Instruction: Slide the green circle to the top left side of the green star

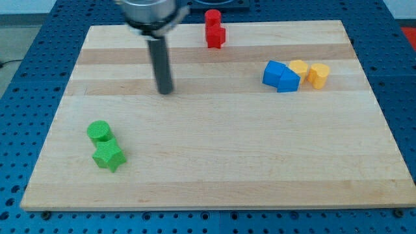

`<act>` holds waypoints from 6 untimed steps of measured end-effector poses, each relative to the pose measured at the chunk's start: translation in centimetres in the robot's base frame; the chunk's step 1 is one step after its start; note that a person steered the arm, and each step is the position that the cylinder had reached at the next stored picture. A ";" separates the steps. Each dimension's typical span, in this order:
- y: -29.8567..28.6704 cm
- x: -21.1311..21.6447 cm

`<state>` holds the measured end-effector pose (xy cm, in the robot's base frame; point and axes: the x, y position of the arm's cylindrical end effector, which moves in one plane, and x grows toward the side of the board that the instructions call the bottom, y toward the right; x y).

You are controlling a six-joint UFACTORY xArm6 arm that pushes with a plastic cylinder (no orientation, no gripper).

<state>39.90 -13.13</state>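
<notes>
Green circle (99, 132) touching green star (108, 156) at its upper left; my tip (166, 90) well apart toward the view's top; no hand on the rod.

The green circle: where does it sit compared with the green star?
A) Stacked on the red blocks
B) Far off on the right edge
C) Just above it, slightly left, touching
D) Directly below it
C: the green circle sits against the upper left of the green star, near the board's lower left.
</notes>
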 end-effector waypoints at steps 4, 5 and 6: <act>-7.2 7.4; -9.0 8.6; -9.2 8.8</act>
<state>48.72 -22.31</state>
